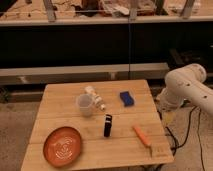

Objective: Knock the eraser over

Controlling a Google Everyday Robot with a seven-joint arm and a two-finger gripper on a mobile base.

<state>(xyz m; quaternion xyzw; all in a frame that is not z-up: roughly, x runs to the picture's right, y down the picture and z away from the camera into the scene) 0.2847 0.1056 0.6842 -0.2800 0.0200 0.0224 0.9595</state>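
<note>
- Several things lie on a wooden table (60, 100) that stands in front of a long dark shelf unit
- Near the middle of the tabletop, toward the front edge, the black eraser (107, 125) stands upright on its short end and touches nothing else
- Behind the eraser and to its left in the view stands a clear plastic cup (85, 105); a small white bottle (95, 97) lies on its side just beside the cup, on the cup's right
- A blue sponge (126, 98) lies flat behind the eraser and to its right, well apart from it
- An orange stick-shaped thing (141, 135) lies slanted to the right of the eraser, near the front right corner
- A round orange plate (62, 145) with a pale pattern in its middle sits at the front left corner
- The white robot arm (186, 87) is beside the table's right edge, off the tabletop and well apart from the eraser
- The arm runs out past the right edge of the view, and the gripper is in view beside the table's right edge, but I cannot tell whether it is spread or pressed together
</note>
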